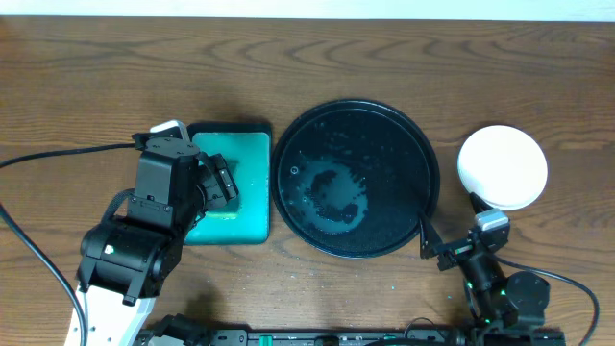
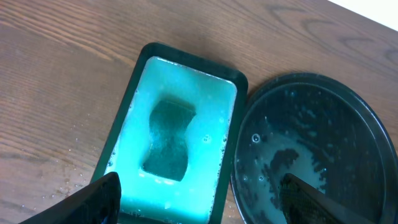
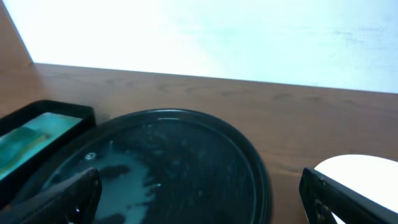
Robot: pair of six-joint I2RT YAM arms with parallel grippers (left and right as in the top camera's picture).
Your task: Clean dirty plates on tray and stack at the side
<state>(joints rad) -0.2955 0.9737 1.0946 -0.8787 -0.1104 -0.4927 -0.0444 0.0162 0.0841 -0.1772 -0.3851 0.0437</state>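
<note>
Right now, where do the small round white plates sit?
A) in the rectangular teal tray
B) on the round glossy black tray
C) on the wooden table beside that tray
C: the small round white plates rest on the wooden table beside the round glossy black tray, which holds only wet smears.

White plate (image 1: 503,167) lies just beside black tray (image 1: 394,207).

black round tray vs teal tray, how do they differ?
Shape: the black tray is round; the teal tray is rectangular. Size: the black tray is wider. Contents: the teal tray holds a dark sponge in teal liquid; the black tray holds only wet smears. Both are low-rimmed and sit on the wood table.
</note>
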